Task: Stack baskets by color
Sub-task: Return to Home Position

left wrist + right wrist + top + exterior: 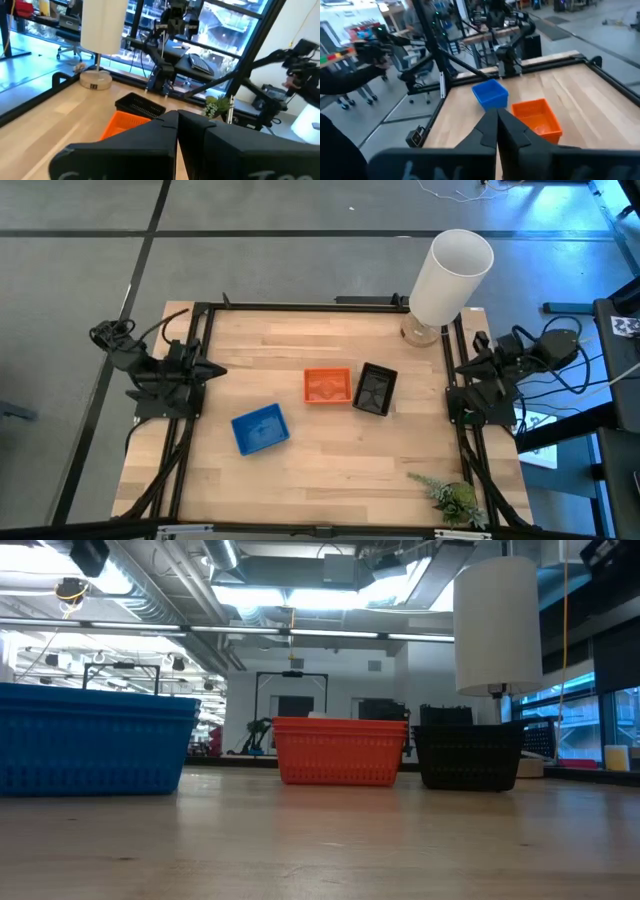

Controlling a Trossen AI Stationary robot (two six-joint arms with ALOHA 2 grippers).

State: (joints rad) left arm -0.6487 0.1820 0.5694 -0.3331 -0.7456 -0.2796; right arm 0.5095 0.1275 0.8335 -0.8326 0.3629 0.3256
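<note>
Three baskets stand on the wooden table, each on its base. The blue basket (260, 428) (95, 738) (490, 93) is toward the near left. The orange basket (327, 386) (340, 751) (121, 125) (536, 118) stands in the middle. The black basket (375, 389) (468, 755) (139, 105) is just right of the orange one. My left gripper (215, 369) (177, 120) is shut at the table's left edge, pointing level toward the table's middle. My right gripper (455, 370) (496, 116) is shut at the right edge. Both hold nothing.
A tall white cylinder (450, 277) (497, 625) stands on a round base at the far right corner. A small green plant sprig (452, 498) lies at the near right corner. A black frame (300, 306) runs along the table's edges. Bare wood lies between the baskets and the near edge.
</note>
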